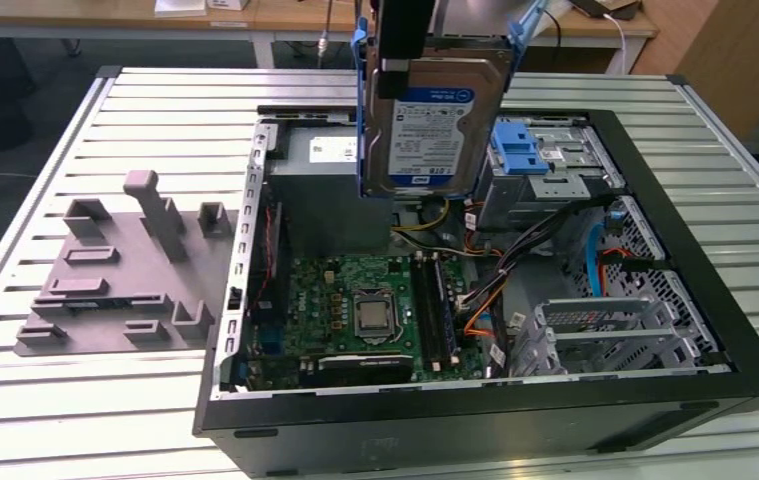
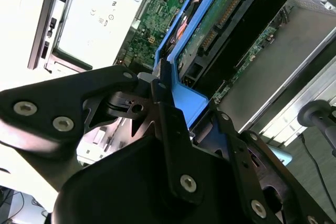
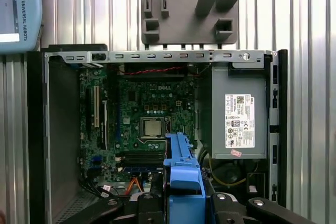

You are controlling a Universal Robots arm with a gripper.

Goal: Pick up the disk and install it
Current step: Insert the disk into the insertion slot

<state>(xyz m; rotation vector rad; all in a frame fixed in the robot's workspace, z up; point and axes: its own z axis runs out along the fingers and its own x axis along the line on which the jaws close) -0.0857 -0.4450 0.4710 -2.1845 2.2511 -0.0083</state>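
Slatted metal table [image 1: 72, 420] carries the open PC case [image 1: 486, 420]. Gripper [image 2: 160, 90] jaws are clamped on the disk [image 1: 433, 120] by its blue carrier frame. Disk hangs on edge above the case, near the drive cage [image 1: 566, 150]. The frame grip likely keeps the drive body free for insertion.

The disk [image 1: 433, 120] hangs in free air above the open case [image 1: 486, 425]. Inside the case, cables [image 1: 479, 235] crowd the middle beside the drive cage [image 1: 535, 152]; outside the case, a grey fixture [image 1: 99, 290] occupies the surface [image 1: 86, 420].
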